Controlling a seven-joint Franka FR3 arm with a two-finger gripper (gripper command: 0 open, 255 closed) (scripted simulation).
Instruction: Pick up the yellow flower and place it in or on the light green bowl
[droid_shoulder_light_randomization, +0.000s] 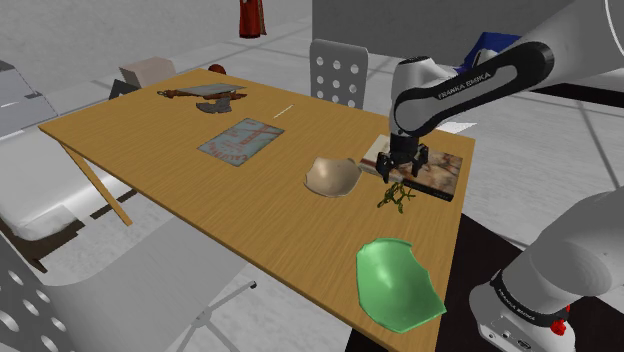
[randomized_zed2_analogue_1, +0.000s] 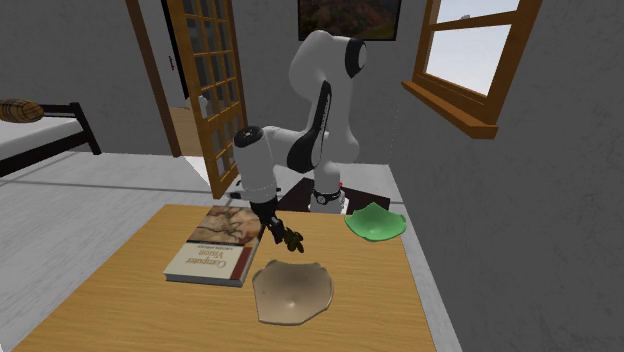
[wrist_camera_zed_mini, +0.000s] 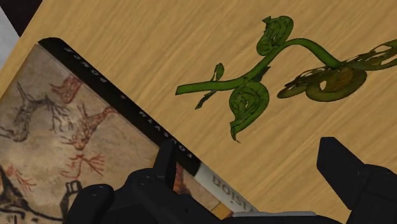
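The green bowl (droid_shoulder_light_randomization: 398, 283) stands near the table's corner close to the stand. Its inside shows just its own green surface. A second bowl, beige with a wavy rim (droid_shoulder_light_randomization: 333, 177), stands further in on the table, and its inside is also plain.

The flower (droid_shoulder_light_randomization: 395, 197) is in neither bowl. It lies flat on the wooden table (droid_shoulder_light_randomization: 250, 200), just beside the book (droid_shoulder_light_randomization: 430, 165), on the robot's side of the beige bowl, and well apart from the green bowl. In the wrist view the flower (wrist_camera_zed_mini: 254, 83) has curling green stems and olive-brown heads, and it lies on bare wood past the fingertips.

The gripper (wrist_camera_zed_mini: 254, 168) is open: its two fingers (wrist_camera_zed_mini: 343, 168) stand apart with bare wood between them, and they do not touch the flower. In the shoulder view the gripper (droid_shoulder_light_randomization: 403, 175) hangs over the book's edge, just above the flower.

In the shoulder view, a flat mat (droid_shoulder_light_randomization: 240, 139) and some small dark things (droid_shoulder_light_randomization: 200, 97) lie on the far part of the table, and a white chair (droid_shoulder_light_randomization: 338, 72) stands behind it.

The second exterior view looks from across the table. It gives the room: a wooden door with panes (randomized_zed2_analogue_1: 205, 70), a window (randomized_zed2_analogue_1: 470, 50), grey walls and a bed (randomized_zed2_analogue_1: 40, 125). There the gripper (randomized_zed2_analogue_1: 290, 240) is low, between the book (randomized_zed2_analogue_1: 222, 245) and the green bowl (randomized_zed2_analogue_1: 375, 222).
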